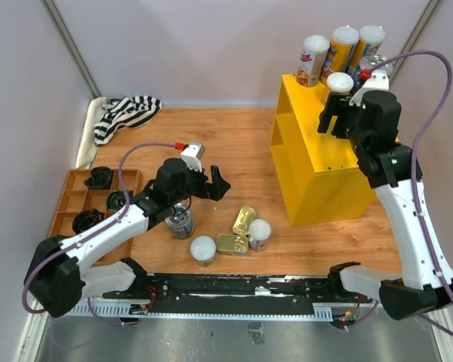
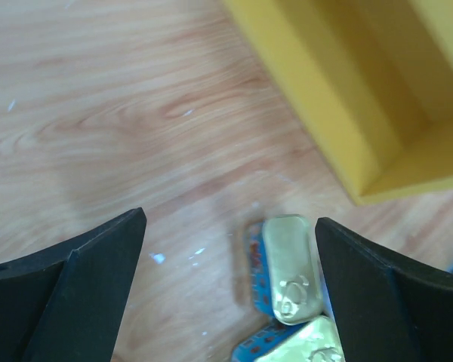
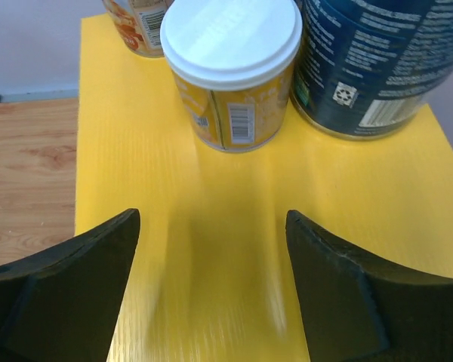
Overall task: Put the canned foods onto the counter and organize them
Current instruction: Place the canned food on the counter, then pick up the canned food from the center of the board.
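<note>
- Canned foods stand in two groups. Five are on top of the bright yellow box-shaped cabinet (image 1: 317,181), at 2 o'clock on the wooden table (image 1: 211,136): a red-white tube (image 1: 313,60), an orange tube (image 1: 342,49), a yellow tube (image 1: 368,45), a blue silver-topped can (image 1: 374,68) and a short yellow white-lidded can (image 1: 340,83).
- Tall tubes line the rear edge, with the short can at their 6 o'clock. This probably keeps the front of the top reachable.
- Right gripper (image 3: 211,286) hovers at 6 o'clock of the short can. Its fingers are spread with nothing between them, and the can stands upright, clear of both.
- Five cans remain on the table near 6 o'clock: a second blue can (image 1: 180,221), two white-lidded cans (image 1: 203,249) and two flat gold tins (image 1: 231,243), close together.
- Left gripper (image 2: 230,286) is spread wide and empty, pointing mostly level to the right, higher than the gold tins, likely the next pick.
- Brown wooden tray (image 1: 64,204) sits at 9 o'clock and the striped cloth (image 1: 124,113) at 11 o'clock.
</note>
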Robot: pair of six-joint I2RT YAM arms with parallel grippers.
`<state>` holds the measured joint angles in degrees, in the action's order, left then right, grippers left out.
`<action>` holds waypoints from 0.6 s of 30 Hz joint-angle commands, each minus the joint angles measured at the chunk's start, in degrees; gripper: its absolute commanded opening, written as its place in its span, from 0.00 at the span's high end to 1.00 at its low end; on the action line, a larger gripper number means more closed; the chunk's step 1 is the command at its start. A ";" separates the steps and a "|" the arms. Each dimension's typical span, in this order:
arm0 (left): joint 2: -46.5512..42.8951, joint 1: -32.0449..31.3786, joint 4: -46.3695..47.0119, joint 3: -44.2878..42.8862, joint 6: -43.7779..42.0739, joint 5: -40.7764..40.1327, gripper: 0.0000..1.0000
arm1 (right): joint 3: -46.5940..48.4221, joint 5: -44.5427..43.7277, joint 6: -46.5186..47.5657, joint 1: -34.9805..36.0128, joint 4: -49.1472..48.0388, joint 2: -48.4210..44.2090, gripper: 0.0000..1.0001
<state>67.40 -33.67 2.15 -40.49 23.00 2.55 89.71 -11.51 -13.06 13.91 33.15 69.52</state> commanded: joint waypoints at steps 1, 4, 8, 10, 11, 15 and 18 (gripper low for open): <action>-6.19 -6.51 6.06 -0.26 -8.90 2.64 0.00 | -3.84 1.67 0.69 0.88 -5.90 -6.81 0.20; -9.81 -13.26 11.43 3.04 -15.80 6.83 0.00 | -5.88 0.89 1.17 0.90 -6.32 -9.92 0.14; -7.94 -16.95 10.95 3.15 -19.29 10.97 0.00 | -7.01 -0.17 1.51 0.86 -5.39 -11.93 0.11; -5.62 -18.45 10.79 2.98 -21.04 11.77 0.00 | -7.71 0.47 1.34 0.89 -5.40 -12.71 0.11; -4.52 -19.53 10.89 2.96 -22.08 12.10 0.00 | -7.86 0.66 1.29 0.86 -5.33 -12.92 0.11; -0.50 -23.10 12.51 3.05 -24.21 12.56 0.00 | -8.10 0.42 1.58 0.90 -4.70 -14.10 0.10; 2.90 -24.67 13.17 2.77 -24.79 14.01 0.00 | -8.14 -0.05 2.00 0.92 -4.37 -15.19 0.10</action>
<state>67.35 -56.38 12.14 -37.95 1.56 13.91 81.73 -10.66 -12.29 13.91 29.04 56.40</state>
